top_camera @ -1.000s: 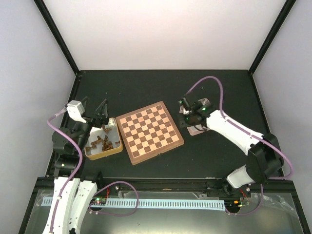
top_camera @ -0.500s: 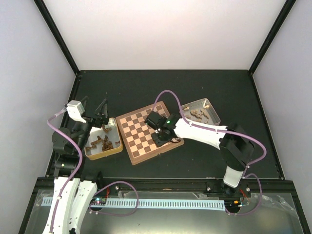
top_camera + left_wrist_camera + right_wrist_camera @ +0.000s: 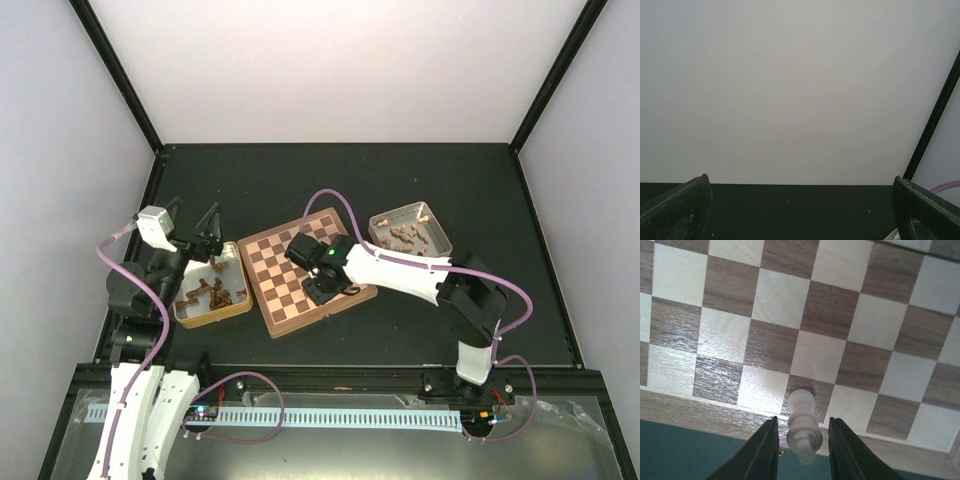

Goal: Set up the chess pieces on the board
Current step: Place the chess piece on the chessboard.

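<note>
Cream wooden chess piece point(image 3: 801, 425) upright on a dark edge square of the board point(image 3: 765, 300), just inside its rim | right gripper point(image 3: 803, 421) straddles it, jaws narrowly apart, slim gap either side | left gripper point(image 3: 800, 179) spread wide, holding nothing, near the left tray point(image 3: 212, 314)

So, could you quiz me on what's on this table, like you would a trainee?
1. True or false: the left gripper holds a chess piece.
2. What is the right gripper over? A) the board B) the tray by the left arm C) the tray right of the board
3. Fill in, pale or dark: the piece between the right gripper's fingers is ___.
Key: 1 false, its jaws are wide open with nothing between them; 2 A; 3 pale.
</note>
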`<state>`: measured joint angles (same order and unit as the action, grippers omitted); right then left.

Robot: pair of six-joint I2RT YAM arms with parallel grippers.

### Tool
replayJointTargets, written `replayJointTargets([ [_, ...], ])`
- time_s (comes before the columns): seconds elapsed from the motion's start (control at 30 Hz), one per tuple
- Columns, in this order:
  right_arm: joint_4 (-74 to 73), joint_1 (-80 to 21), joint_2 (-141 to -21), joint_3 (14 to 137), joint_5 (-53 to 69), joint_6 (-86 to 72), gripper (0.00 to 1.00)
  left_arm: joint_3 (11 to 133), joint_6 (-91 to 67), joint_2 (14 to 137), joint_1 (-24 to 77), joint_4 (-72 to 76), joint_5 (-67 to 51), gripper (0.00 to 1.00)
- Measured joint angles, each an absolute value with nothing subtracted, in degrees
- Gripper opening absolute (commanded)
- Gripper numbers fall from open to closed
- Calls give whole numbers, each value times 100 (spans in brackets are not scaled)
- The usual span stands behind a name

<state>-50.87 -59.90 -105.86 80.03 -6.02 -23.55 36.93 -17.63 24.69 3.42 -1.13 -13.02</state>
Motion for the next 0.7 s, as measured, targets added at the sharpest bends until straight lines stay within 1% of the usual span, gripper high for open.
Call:
replayJointTargets([
  [0.1,-5177,-6003,-10586,8025,-591,-2344,34,3693,-1758,2469,342,-113,-1302,99],
  [0.27,-5229,-6003,-10586,8154,-593,-2379,35,3693,-1758,2471,342,-115,-1297,99],
  [0.53,-5225,-6003,-10586,8217,-613,-2526,31,3706,-1763,2488,342,-217,-1127,99],
  [0.7,-5227,-6003,-10591,8217,-655,-2591,30,3719,-1763,2488,338,-320,-1002,99],
])
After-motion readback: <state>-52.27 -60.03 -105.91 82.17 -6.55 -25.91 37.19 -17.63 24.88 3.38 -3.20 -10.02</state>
